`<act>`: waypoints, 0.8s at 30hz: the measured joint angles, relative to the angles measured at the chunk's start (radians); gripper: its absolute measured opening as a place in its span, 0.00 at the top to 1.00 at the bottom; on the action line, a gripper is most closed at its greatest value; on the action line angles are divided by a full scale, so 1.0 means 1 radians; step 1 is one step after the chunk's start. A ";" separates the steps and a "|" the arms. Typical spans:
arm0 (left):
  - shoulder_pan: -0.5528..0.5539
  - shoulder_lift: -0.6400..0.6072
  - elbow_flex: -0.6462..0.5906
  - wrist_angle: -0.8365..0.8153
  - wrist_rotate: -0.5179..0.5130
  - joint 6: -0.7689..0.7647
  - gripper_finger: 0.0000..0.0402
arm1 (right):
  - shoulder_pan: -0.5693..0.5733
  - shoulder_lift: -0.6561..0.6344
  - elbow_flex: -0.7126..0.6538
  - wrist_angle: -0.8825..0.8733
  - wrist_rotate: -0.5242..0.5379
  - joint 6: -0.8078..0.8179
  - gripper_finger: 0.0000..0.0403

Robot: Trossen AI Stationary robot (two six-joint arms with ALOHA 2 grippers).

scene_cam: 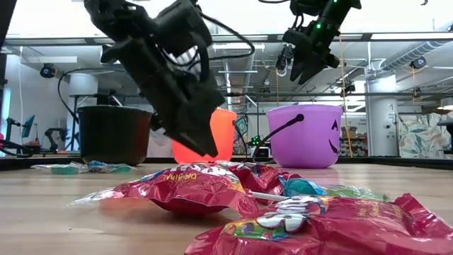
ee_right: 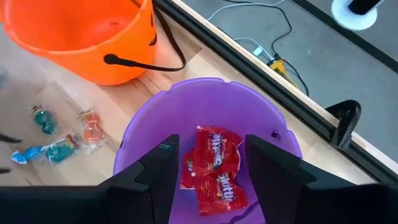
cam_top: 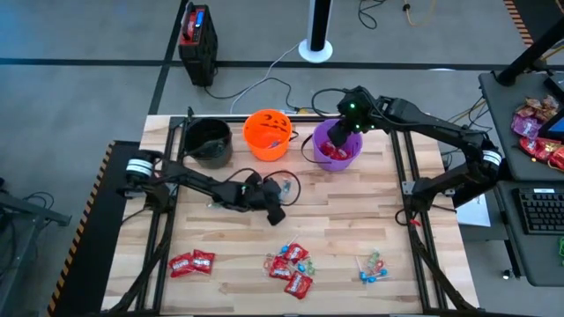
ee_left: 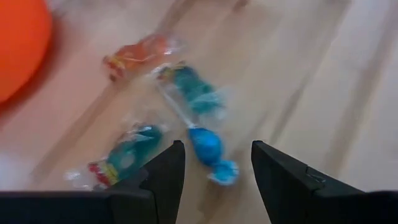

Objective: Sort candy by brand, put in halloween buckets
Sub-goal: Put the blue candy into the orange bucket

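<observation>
My two arms are matte black jointed links, each with a white band at the elbow and thin black cables looped alongside. A green indicator light glows on my right arm near its wrist. My left gripper (ee_left: 214,180) and right gripper (ee_right: 208,171) each carry two flat, dark, wedge-shaped fingers.

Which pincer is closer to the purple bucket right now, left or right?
The right. The right pincer hangs open directly above the purple bucket, over the red packets inside. The left pincer is out over the table's middle, above loose candies.
</observation>
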 joint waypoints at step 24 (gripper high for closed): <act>0.015 0.069 -0.013 0.084 0.000 0.002 0.61 | 0.000 0.001 0.000 -0.003 -0.003 -0.012 0.57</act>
